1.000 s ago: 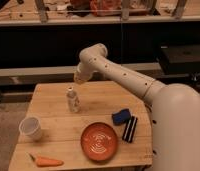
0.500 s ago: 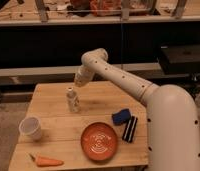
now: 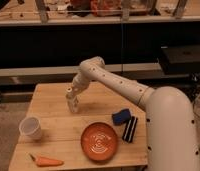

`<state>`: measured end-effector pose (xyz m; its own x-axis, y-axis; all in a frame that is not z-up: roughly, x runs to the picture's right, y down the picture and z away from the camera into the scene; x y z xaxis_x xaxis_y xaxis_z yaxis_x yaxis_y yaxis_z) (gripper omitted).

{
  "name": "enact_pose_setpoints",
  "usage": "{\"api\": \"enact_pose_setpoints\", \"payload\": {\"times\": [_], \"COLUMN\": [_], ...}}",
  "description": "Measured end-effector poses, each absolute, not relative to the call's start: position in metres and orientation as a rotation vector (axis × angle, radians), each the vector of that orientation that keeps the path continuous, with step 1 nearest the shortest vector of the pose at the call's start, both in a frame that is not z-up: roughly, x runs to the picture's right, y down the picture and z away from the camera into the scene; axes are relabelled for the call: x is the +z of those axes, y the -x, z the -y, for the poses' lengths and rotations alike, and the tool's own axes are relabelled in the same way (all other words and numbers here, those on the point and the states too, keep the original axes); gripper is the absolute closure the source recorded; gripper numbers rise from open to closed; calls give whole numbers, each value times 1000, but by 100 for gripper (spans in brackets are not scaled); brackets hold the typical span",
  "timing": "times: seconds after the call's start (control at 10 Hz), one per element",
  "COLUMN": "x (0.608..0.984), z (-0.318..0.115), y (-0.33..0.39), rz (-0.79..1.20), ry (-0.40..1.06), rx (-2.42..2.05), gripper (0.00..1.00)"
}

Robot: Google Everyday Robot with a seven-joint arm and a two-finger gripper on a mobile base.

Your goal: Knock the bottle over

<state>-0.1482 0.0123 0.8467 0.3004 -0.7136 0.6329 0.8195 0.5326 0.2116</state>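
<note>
The bottle [image 3: 72, 103] is small and whitish with a white cap. It stands upright on the wooden table [image 3: 53, 115], left of the middle. My white arm reaches in from the lower right, bends at the back, and comes down over the bottle. The gripper [image 3: 73, 92] is right at the bottle's top, touching or nearly touching the cap from above and slightly right. The gripper's end merges with the bottle top in this view.
A white cup [image 3: 31, 127] stands at the front left. An orange carrot [image 3: 45, 161] lies at the front edge. An orange plate [image 3: 99, 141] sits front centre. A blue sponge [image 3: 121, 116] and a black-and-white striped object [image 3: 129, 128] lie to the right.
The gripper has come down and left from above the bottle to its cap. The bottle still stands in about the same place.
</note>
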Motion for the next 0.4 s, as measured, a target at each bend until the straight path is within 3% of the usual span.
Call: {"api": "enact_pose_setpoints", "payload": {"times": [0.4], "x": [758], "z": [-69], "y": [162], "rz": [848], "ry": [280], "rx": [-1081], "gripper": [100]}}
